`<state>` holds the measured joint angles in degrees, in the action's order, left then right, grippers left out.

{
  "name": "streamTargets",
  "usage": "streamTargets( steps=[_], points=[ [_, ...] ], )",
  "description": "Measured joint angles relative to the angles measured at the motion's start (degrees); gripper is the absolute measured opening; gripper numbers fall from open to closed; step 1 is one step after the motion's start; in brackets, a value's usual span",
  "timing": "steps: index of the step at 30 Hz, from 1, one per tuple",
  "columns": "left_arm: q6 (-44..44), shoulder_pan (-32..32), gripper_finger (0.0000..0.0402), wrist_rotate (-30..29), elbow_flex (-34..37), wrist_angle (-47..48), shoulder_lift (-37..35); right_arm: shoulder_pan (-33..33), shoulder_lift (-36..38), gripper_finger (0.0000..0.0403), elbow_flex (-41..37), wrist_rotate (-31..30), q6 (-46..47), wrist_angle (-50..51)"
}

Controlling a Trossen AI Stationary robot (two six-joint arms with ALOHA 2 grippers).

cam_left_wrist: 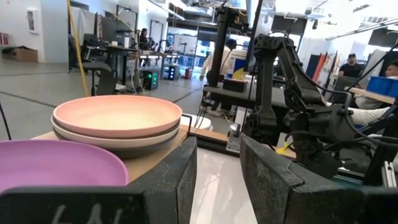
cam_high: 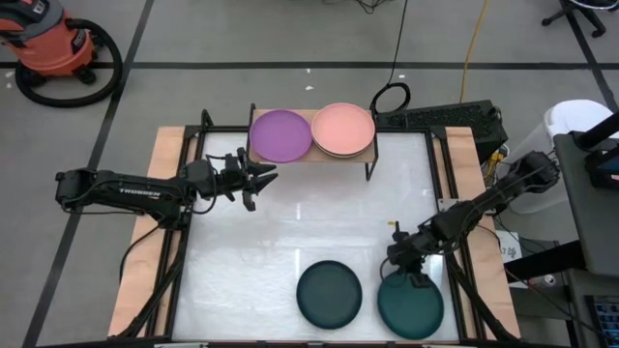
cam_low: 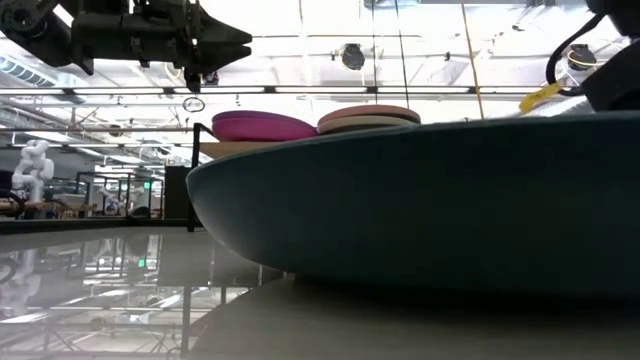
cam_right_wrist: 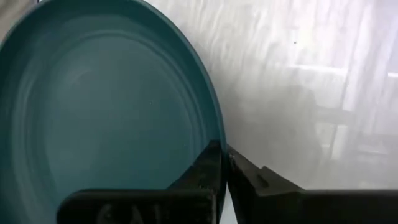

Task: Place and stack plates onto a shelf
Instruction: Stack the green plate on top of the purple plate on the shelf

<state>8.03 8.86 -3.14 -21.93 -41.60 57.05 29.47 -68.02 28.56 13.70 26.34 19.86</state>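
The shelf [cam_high: 313, 158] stands at the table's far edge. On it lie a purple plate [cam_high: 280, 135] and a salmon pink plate [cam_high: 344, 128], which sits on a beige plate [cam_left_wrist: 118, 142]. My left gripper [cam_high: 266, 177] hovers open just in front of the purple plate [cam_left_wrist: 56, 165], touching nothing. A dark teal plate [cam_high: 411, 305] lies at the table's near right, and a charcoal plate [cam_high: 329, 293] lies flat to its left. My right gripper [cam_high: 414, 274] is shut on the teal plate's far rim. My right gripper pinches the dark teal plate's rim [cam_right_wrist: 215, 121] on its far side, one finger inside the plate and one outside. The fingers come from above and from the far right, slanting down. The plate's base seems to lie on the table [cam_low: 300, 275].
Black frame rails [cam_high: 184, 242] run along the table's left and right sides. The white tabletop [cam_high: 290, 222] between shelf and near plates holds nothing. Cables and a large black box lie beyond the table's far edge. People stand in the room behind.
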Motion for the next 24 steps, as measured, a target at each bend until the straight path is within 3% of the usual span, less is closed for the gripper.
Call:
streamTargets(
  steps=[8,12,15,18,21,24],
  points=[
    [0.0,0.0,0.0129,0.0,0.0,0.0,0.0,-2.7,6.3,0.0002,-0.1,-1.2,-0.6,4.3],
    [-0.1,0.0,0.0129,0.0,0.0,0.0,0.0,-5.0,12.0,0.0001,-0.1,-7.9,3.1,5.9],
    [0.0,0.0,0.0129,-0.1,0.0,0.0,0.0,-7.4,16.8,0.0001,-0.1,-15.3,4.3,6.1],
    [-0.1,0.0,0.0129,-1.3,0.0,0.0,0.0,-10.2,21.1,0.0001,-0.1,-26.8,2.8,2.0],
    [-0.1,0.0,0.0129,-2.8,0.0,0.0,0.0,-12.9,23.8,0.0001,-0.1,-39.9,-0.5,-8.1],
    [-0.1,0.0,0.0129,-3.0,0.0,0.0,0.0,-15.9,24.7,0.0001,-0.1,-46.4,-6.0,-24.3]
  ],
)
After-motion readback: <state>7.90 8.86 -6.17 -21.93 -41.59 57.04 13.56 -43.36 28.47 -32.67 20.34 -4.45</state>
